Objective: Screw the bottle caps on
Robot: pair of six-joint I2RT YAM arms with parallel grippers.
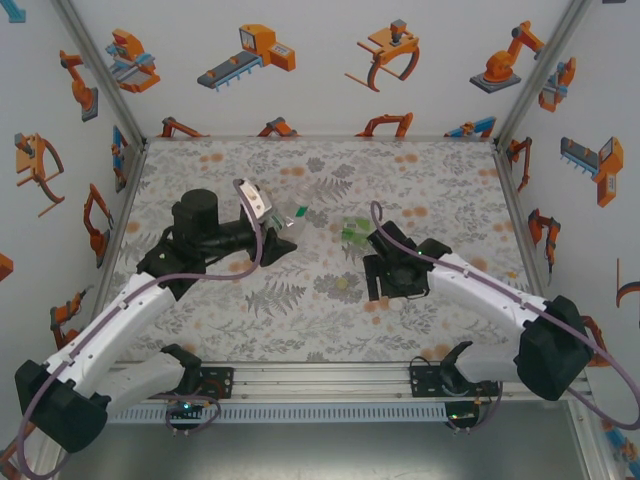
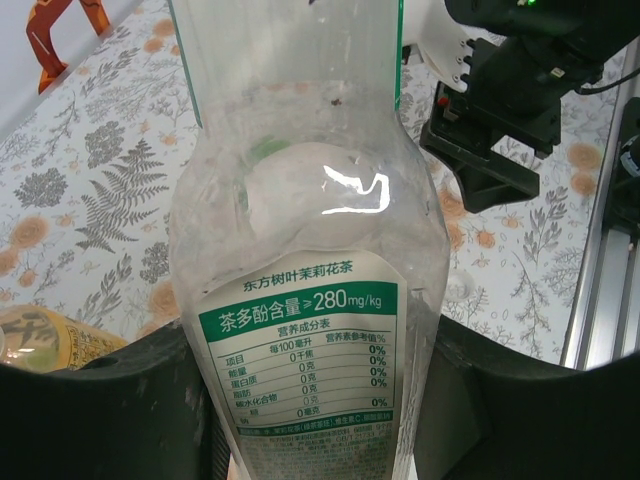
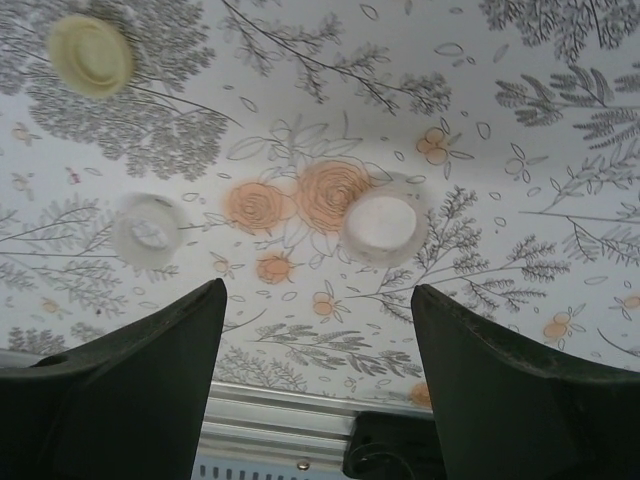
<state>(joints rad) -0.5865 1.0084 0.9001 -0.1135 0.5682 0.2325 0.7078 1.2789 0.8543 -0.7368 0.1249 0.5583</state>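
The left gripper (image 2: 320,400) is clamped on a clear plastic bottle (image 2: 310,200), with a dark finger pressed against each flank of its lower body. The bottle's white and green label (image 2: 300,340) faces the left wrist camera. Its top line reads 东方树叶茉莉花茶. A green band below that carries 茶多酚含量≥280mg/kg, followed by the heading 营养成分表. Under the heading is a small table of rows that nearly all end in 0%, and the finer print under the table is too small to read.

At the lower left of the clear bottle lies a second bottle (image 2: 40,340) with a yellow label, its lettering blurred. In the top view a third, green-tinted bottle (image 1: 355,232) lies on the floral tablecloth (image 1: 450,180), to the right of the clear bottle.

The right gripper (image 3: 318,300) hangs further right of the clear bottle and nearer the arm bases. Its two fingers are spread apart with nothing between them. Three bottle caps lie loose on the cloth beneath it, off to the clear bottle's right. They are a pale yellow cap (image 3: 90,55), a white cap (image 3: 380,228) touching a printed orange flower, and a whitish cap (image 3: 150,230). All three are well apart from one another, and none is on a bottle.
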